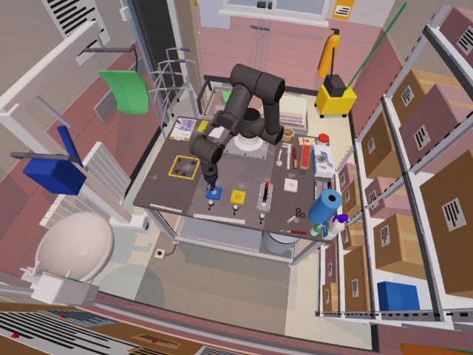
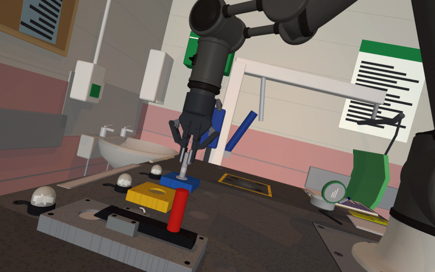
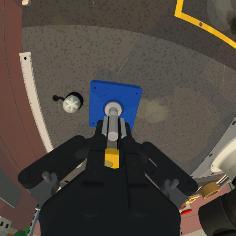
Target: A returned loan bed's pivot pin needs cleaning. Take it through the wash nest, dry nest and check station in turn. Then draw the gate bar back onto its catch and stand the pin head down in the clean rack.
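Observation:
Near the front edge of the table a blue nest (image 1: 214,194) (image 2: 179,181) (image 3: 114,103) holds the grey pivot pin (image 2: 184,169) (image 3: 113,120), which stands upright with its head down in the hole. My gripper (image 1: 209,188) (image 2: 186,157) (image 3: 113,127) points straight down over the nest and grips the pin's shaft. To the right sit a yellow nest (image 1: 237,197) (image 2: 150,196) and a grey plate (image 1: 264,196) (image 2: 121,231). The plate carries a black gate bar (image 2: 150,227) with a red handle (image 1: 266,187) (image 2: 177,209). A white block (image 1: 291,185) lies further right.
The table's front edge runs just past a white ruler strip (image 1: 219,219) and three white dome lamps (image 1: 210,205) (image 1: 235,207) (image 1: 261,216). A yellow-framed square (image 1: 184,167) (image 2: 245,184) marks the left rear. Tools, scissors (image 1: 297,214) and a blue roll (image 1: 324,205) crowd the right side.

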